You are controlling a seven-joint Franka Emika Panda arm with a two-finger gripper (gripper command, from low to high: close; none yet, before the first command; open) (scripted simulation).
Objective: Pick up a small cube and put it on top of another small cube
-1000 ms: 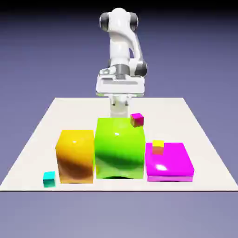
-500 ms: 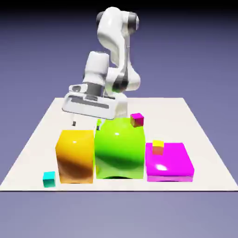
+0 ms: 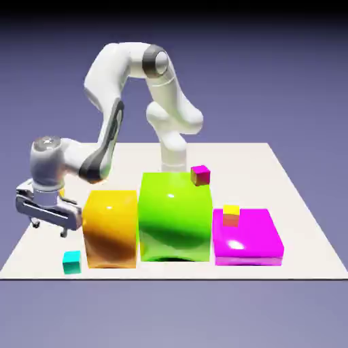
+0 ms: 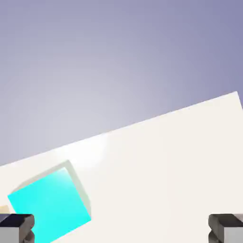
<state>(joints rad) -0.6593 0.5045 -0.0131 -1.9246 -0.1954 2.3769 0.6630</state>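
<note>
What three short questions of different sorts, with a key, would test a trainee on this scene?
1. True or false: the claw holds the small cyan cube.
2. Which block has the small yellow cube on it? A orange B green C magenta
3. Fill in: in the hand view, the cyan cube lies beside the ____ fingertip.

Key:
1. False; the claw is open and empty, above the table.
2. C, the flat magenta block.
3. Left, near that fingertip.

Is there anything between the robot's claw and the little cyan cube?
No. In the exterior view only bare table separates the open claw from the little cyan cube.
</note>
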